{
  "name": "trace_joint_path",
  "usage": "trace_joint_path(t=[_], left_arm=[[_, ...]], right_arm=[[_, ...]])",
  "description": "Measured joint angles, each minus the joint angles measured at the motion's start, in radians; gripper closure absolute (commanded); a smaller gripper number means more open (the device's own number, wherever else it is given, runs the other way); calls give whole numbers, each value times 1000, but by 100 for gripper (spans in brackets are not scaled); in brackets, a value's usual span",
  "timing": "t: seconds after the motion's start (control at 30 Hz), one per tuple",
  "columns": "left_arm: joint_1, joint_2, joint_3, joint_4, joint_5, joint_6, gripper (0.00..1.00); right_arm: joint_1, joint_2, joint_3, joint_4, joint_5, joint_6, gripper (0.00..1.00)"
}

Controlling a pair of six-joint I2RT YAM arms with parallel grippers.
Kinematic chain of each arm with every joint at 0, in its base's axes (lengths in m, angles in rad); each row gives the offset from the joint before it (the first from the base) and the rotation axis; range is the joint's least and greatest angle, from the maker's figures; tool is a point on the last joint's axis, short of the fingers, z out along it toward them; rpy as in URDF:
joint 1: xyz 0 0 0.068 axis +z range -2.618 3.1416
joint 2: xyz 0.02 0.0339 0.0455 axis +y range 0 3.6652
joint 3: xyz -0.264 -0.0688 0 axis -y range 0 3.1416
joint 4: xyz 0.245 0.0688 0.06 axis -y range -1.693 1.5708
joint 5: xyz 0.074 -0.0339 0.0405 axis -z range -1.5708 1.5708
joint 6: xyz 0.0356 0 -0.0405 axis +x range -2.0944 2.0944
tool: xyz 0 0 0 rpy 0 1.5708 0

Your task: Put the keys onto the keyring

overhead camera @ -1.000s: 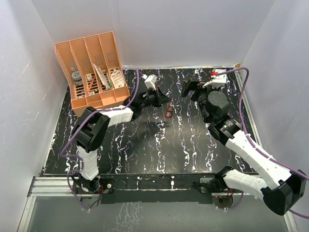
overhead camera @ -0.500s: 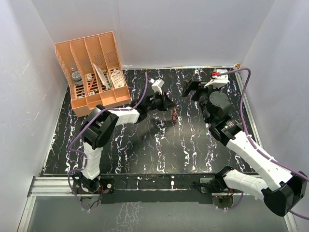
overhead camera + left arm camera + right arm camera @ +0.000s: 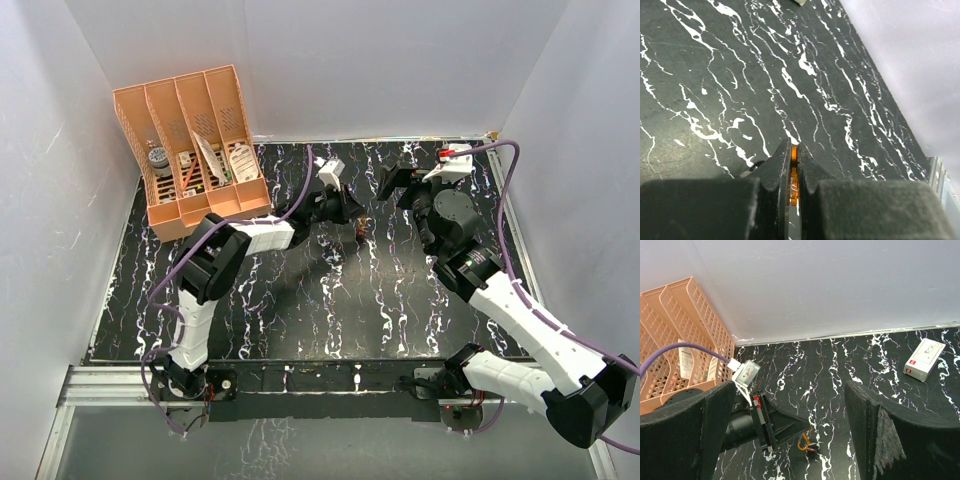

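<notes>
Pinching the thin orange-gold keyring [image 3: 794, 175] edge-on, the left gripper [image 3: 354, 216] presses its matte black fingers together above the glossy, white-veined black table [image 3: 300, 300], mid-far. Just right of it, the right gripper [image 3: 398, 185] hangs with blocky jaws spread wide, holding nothing.

No text, brand, number or sign is legible in any view: the printing on the packets [image 3: 242, 160] in the orange organizer [image 3: 200, 213] is too small to read, and the red patch on the small white box [image 3: 924, 359] shows no readable characters.
</notes>
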Motion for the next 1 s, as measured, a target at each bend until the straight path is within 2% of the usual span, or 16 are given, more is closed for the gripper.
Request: trace_joint_path(t=[0.53, 0.57, 0.6, 0.67, 0.7, 0.77, 0.93, 1.0], left_arm=[[36, 83, 102, -68, -31, 62, 98], [40, 83, 105, -72, -34, 64, 94], [42, 83, 107, -74, -35, 65, 81], [50, 83, 107, -77, -45, 74, 48], [53, 83, 107, -79, -52, 79, 38], [62, 83, 107, -86, -73, 82, 31], [89, 28, 41, -101, -140, 91, 28], [98, -24, 2, -117, -170, 102, 4]], right_arm=[[-1, -13, 0, -8, 10, -2, 12], [-1, -13, 0, -8, 10, -2, 12], [-1, -13, 0, -8, 10, -1, 12], [-1, -13, 0, -8, 10, -2, 12], [-1, -13, 0, -8, 10, -1, 12], [-1, -13, 0, -8, 9, -1, 12], [-1, -13, 0, -8, 5, -1, 12], [-1, -13, 0, -8, 2, 0, 12]])
